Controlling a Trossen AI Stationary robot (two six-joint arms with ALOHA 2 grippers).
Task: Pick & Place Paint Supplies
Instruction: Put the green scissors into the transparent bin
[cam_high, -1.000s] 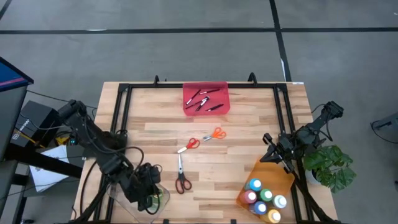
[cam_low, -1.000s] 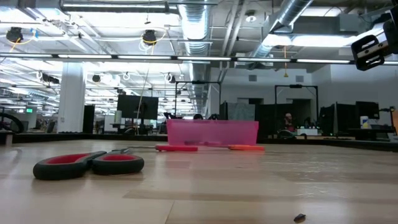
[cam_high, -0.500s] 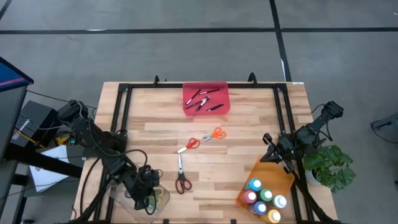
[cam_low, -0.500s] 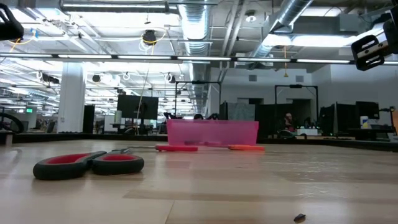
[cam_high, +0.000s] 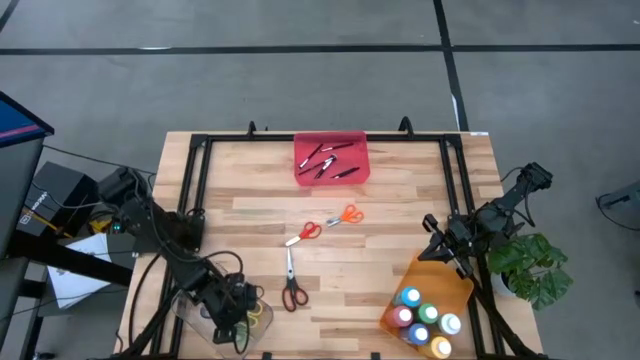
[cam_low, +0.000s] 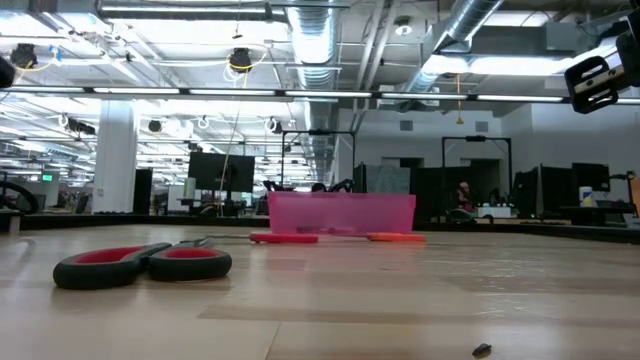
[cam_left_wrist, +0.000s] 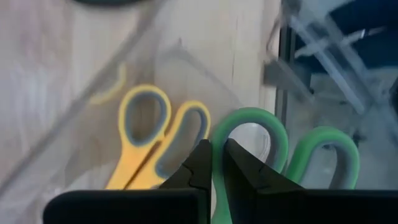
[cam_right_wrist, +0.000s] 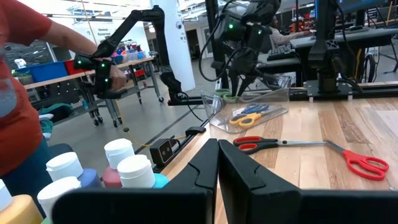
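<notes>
Left hand (cam_left_wrist: 211, 163) clenched on green scissors, over clear tray (cam_high: 200, 312); right hand (cam_right_wrist: 217, 163) clenched, empty.

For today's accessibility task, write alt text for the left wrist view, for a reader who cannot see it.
The left gripper, fingers shut, hangs over a clear plastic tray on a wooden table. In the tray lie yellow-handled scissors; beside them, the fingertips hold green-handled scissors by a handle loop.
</notes>
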